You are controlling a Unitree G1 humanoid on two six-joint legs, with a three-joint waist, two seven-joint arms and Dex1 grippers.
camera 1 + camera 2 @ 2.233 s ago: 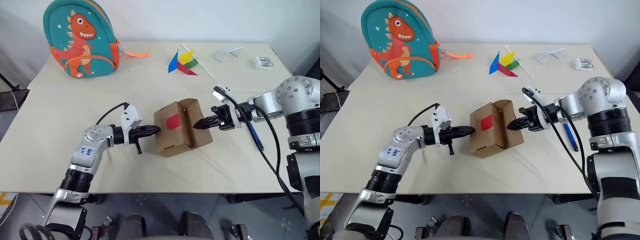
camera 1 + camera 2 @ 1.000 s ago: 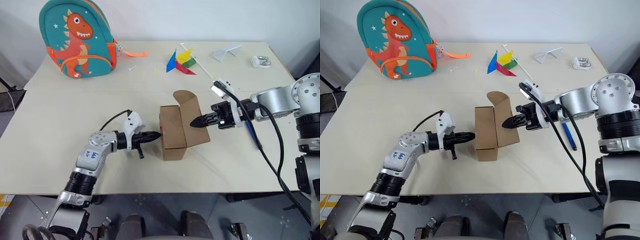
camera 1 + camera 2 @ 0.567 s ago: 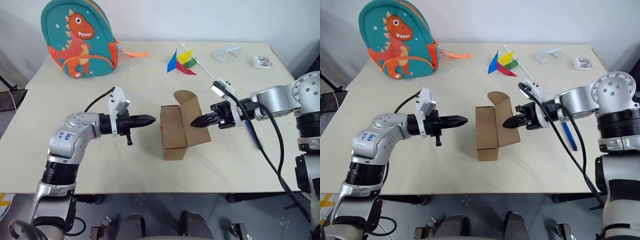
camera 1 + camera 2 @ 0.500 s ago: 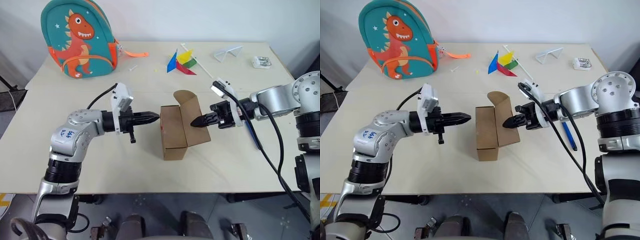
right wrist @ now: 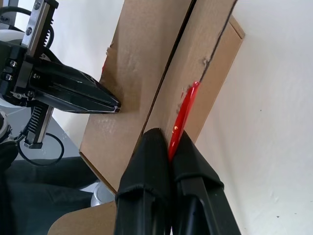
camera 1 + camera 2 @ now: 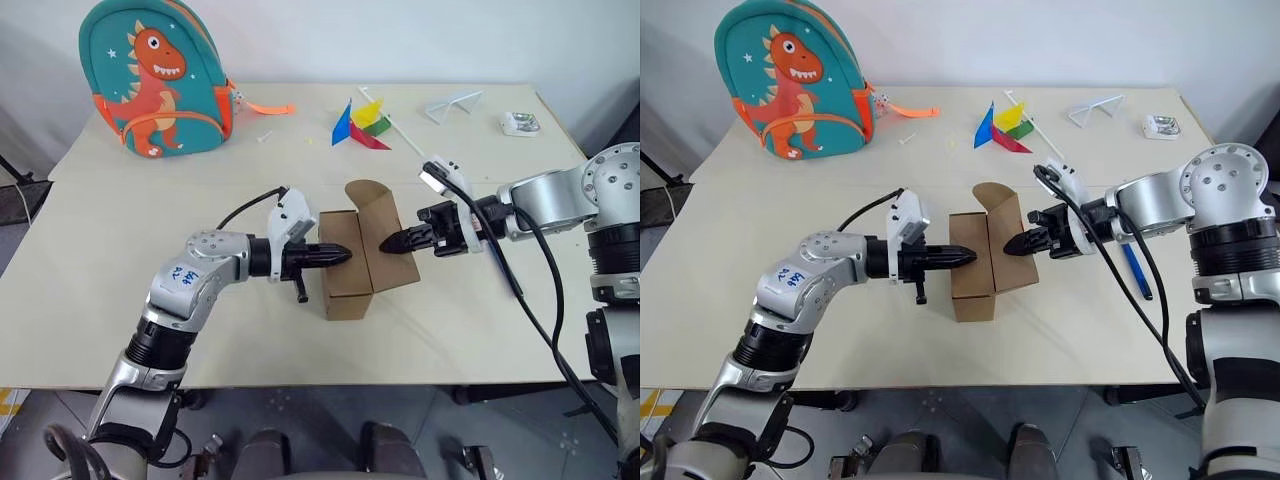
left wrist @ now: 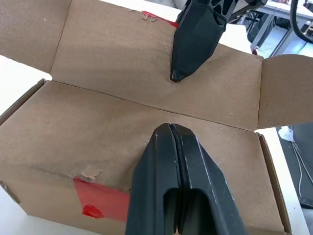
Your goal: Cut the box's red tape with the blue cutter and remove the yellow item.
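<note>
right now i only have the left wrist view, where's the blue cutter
Observer: The blue cutter lies on the table, partly under the right arm.
Operator: is the box lying flat
Observer: The box stands on the table, with a rounded flap sticking up.
Operator: whats behind it
Observer: A pinwheel and a dinosaur backpack sit at the far side.
</note>
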